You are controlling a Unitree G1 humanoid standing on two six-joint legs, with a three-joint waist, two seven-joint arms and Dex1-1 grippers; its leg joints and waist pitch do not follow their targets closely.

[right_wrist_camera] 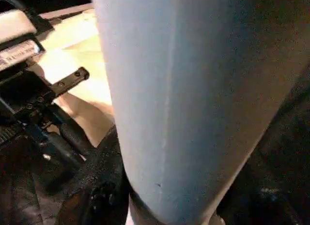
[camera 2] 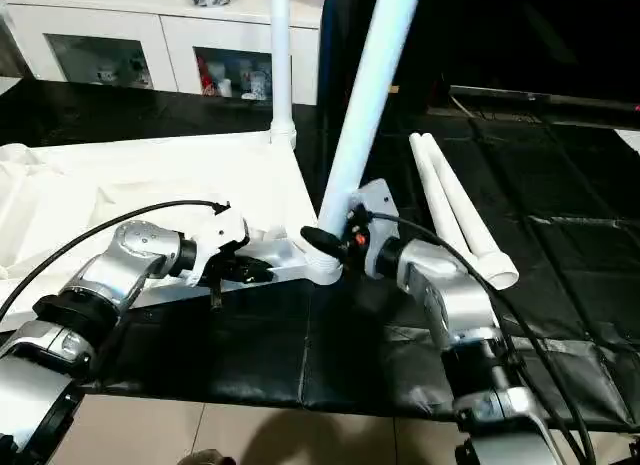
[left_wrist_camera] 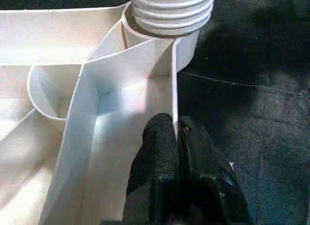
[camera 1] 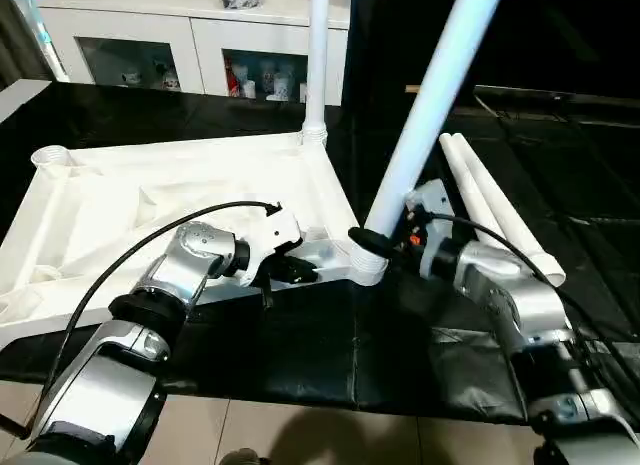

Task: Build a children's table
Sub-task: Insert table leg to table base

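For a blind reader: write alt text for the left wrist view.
The left tool, shut, pinches the thin side wall of the upturned white table on a black mat. Ahead, a leg's ribbed base sits in the corner socket.

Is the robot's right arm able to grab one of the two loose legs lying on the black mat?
Probably not right now. The right end effector is busy gripping the leg going into the table corner. The two loose legs lie close beside that arm with nothing on them, so once it lets go, likely yes.

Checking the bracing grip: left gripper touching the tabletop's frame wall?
Touching. In the left wrist view the left gripper has its two black fingers pinched on the thin white frame wall of the upturned tabletop.
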